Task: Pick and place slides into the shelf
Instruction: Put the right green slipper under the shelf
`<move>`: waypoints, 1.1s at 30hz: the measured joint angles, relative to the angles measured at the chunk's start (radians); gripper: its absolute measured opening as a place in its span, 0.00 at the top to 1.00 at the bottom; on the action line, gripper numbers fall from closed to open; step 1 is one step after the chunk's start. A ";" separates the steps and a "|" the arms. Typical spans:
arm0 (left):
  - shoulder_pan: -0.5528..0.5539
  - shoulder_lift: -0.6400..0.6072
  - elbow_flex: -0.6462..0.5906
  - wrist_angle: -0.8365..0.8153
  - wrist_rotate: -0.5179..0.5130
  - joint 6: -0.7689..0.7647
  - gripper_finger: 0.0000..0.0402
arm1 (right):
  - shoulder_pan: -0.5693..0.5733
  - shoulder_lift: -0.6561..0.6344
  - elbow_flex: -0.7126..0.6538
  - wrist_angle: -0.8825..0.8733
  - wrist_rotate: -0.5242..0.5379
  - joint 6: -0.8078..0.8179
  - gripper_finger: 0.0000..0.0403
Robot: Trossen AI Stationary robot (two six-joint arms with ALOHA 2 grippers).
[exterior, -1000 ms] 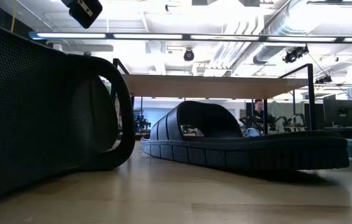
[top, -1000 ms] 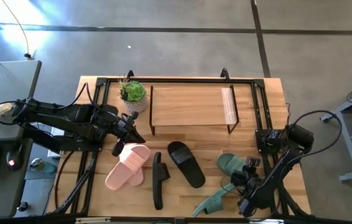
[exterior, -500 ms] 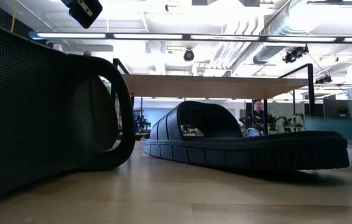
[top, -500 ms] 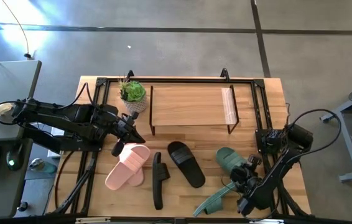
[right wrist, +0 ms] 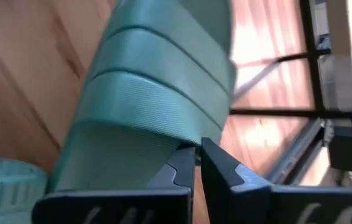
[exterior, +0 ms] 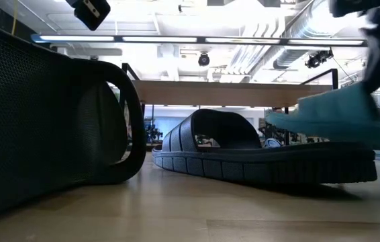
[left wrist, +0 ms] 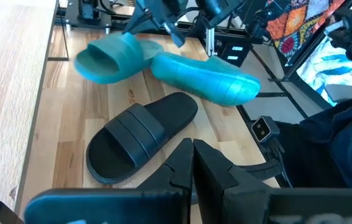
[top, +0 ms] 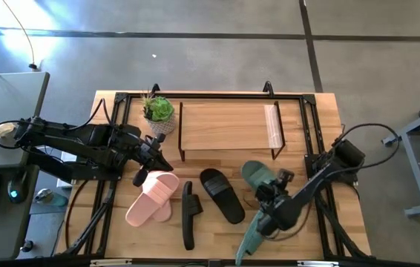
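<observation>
High view: wooden table [top: 321,111] seen from above, with both arms and the shelf [top: 228,126] at the far middle.
Right gripper [top: 269,194]: fingers pressed together on a sage green slide [top: 257,176]; it is over the table at about 4 o'clock from the shelf.
Held slide: it extends from the gripper toward 11 o'clock; in the low view it [exterior: 331,114] is in the air above the black slide's [exterior: 264,158] heel, and in the right wrist view its strap [right wrist: 157,93] is just ahead of the closed fingertips [right wrist: 188,163].
Second green slide [top: 251,236]: lies near the front edge of the table, at about 7 o'clock from the right gripper, just beside the arm.
Flat black slide [top: 222,195]: on the table, sole down, at about 9 o'clock from the right gripper, apart from it.
Black slide on its edge [top: 188,215]: at about 8 o'clock from the flat black one, near it.
Pink slides [top: 153,198]: two stacked together, at about 9 o'clock from the black pair.
Left gripper [top: 158,156]: fingers pressed together, holding nothing; it waits over the table at 12 o'clock from the pink slides, just left of the shelf.
Potted plant [top: 158,111]: stands at the shelf's left end.
Shelf: plank top bare.
</observation>
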 joint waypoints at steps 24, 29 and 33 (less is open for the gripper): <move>0.000 0.000 0.000 -0.024 0.000 -0.002 1.00 | -0.261 0.000 0.000 -0.033 0.004 0.176 1.00; 0.000 0.000 0.000 -0.024 0.000 -0.002 1.00 | -0.282 -0.001 0.000 -0.030 0.003 0.161 1.00; 0.000 0.000 0.000 -0.024 0.000 -0.007 1.00 | -0.306 -0.001 0.000 -0.032 0.010 0.132 1.00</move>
